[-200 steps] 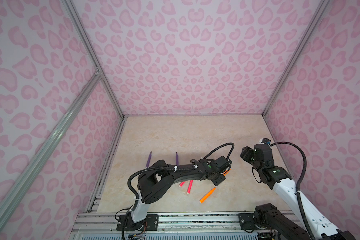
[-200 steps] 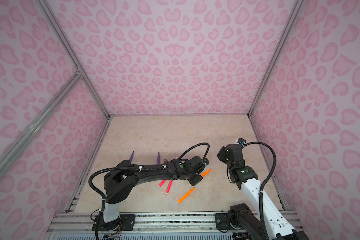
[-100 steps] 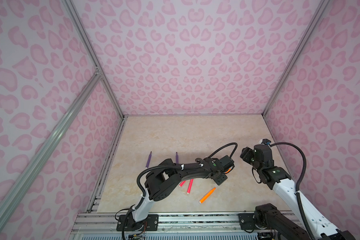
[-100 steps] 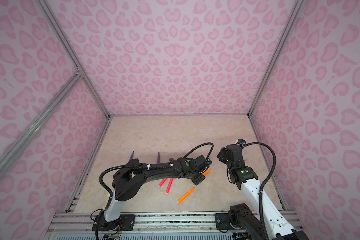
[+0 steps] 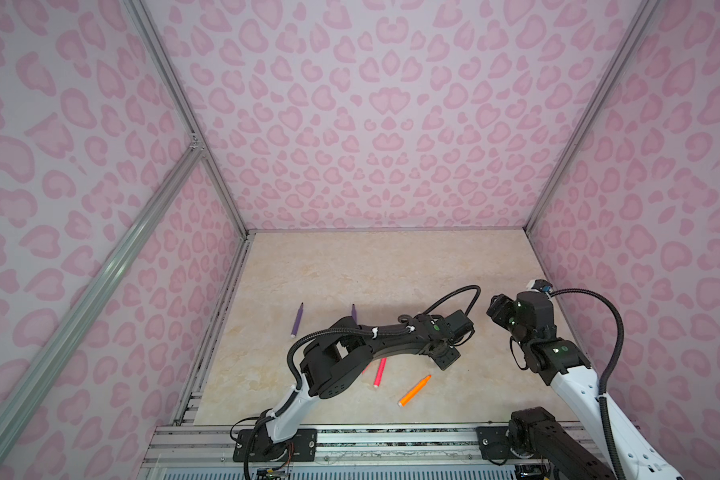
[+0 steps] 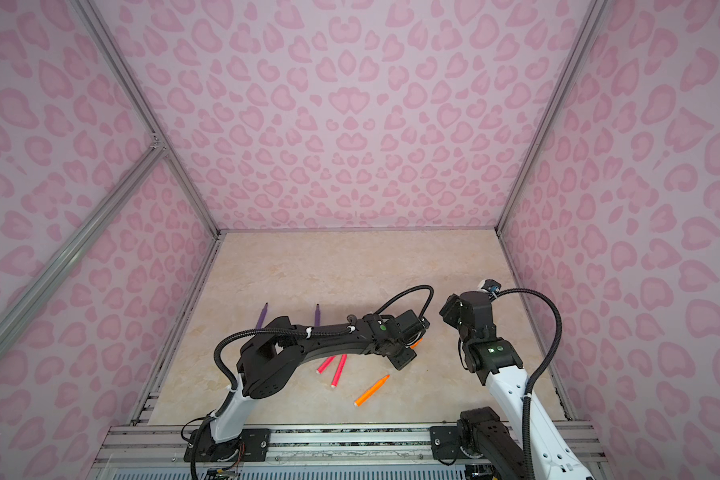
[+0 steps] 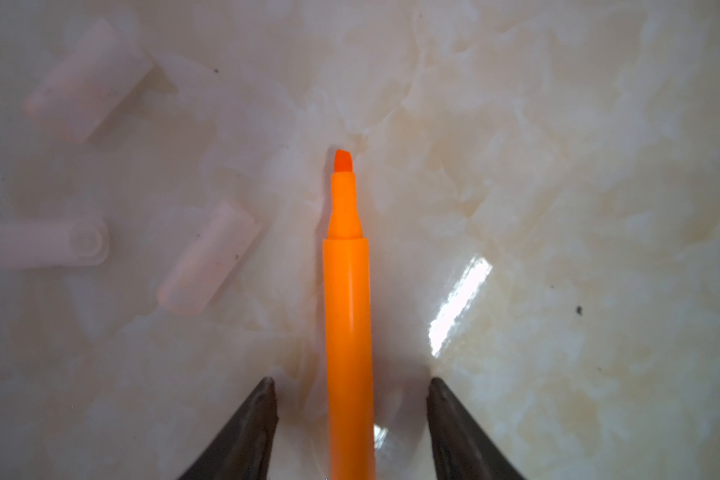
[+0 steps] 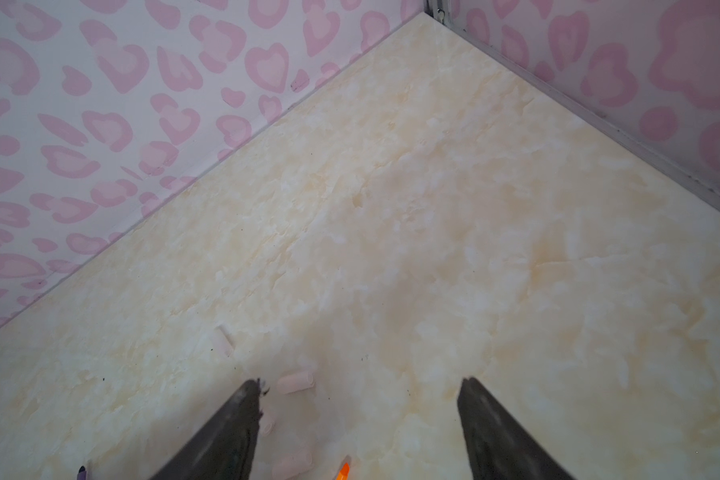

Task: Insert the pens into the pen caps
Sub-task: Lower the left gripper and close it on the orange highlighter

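1. The left claw (image 7: 351,384) has its jaws apart, one on each side of an orange pen (image 7: 348,311). A gap shows between each finger and the barrel, so it grips nothing.
2. That orange pen lies flat on the marbled tabletop (image 7: 558,208), uncapped, with its chisel tip pointing away from the claw.
3. Three pale, nearly clear caps lie loose on one side of it. A pen cap (image 7: 208,257) lies just beside the tapered neck without touching it. A second pen cap (image 7: 59,243) lies farther out, and a third pen cap (image 7: 86,81) lies out past the tip.
4. The right claw (image 8: 361,381) is spread wide with nothing between its jaws. In a top view it hangs at the lower right of the frame, apart from the left arm.
5. A second orange pen (image 5: 415,390) lies alone at the lower centre of the frame.
6. Two pink-red pens (image 6: 339,371) lie close together just left of it, their upper ends hidden under the left arm.
7. Two purple pens (image 5: 297,320) lie higher up, left of centre. The right-hand one is mostly hidden by the arm.
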Available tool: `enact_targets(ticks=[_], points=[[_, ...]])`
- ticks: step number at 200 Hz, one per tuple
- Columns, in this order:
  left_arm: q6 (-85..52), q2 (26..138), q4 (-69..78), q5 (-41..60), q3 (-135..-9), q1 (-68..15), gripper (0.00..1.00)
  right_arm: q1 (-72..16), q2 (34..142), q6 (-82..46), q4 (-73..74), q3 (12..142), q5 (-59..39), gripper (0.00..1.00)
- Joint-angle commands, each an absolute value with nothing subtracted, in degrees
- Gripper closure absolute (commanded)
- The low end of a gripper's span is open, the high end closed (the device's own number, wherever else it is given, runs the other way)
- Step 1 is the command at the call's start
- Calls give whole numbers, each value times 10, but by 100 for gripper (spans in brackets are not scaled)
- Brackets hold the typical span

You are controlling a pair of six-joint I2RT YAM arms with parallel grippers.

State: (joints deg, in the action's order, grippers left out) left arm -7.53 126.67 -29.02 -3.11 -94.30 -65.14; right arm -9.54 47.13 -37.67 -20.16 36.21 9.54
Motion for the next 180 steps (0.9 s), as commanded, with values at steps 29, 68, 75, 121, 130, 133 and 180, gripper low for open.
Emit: enact_targets(ticks=[29,68,75,121,130,133,180], points=[[-71,1290,-317,-12,-964,-651,40,-91,455,-370,-215,357,100,23],[-71,1299,-328,3,-975,-651,45,-89,447,-370,-217,355,98,23],[-70,1299,-329,3,-976,-651,47,-89,447,-370,-217,355,98,23],[-70,1299,-332,4,-975,-651,61,-85,446,-369,-216,354,96,23],[-70,1298,-331,6,-975,-651,63,-84,447,-369,-216,355,96,23],[-71,1297,-331,7,-974,-651,65,-84,447,-369,-217,355,96,23],[-73,1282,-320,13,-961,-650,85,-83,443,-372,-216,353,89,23]])
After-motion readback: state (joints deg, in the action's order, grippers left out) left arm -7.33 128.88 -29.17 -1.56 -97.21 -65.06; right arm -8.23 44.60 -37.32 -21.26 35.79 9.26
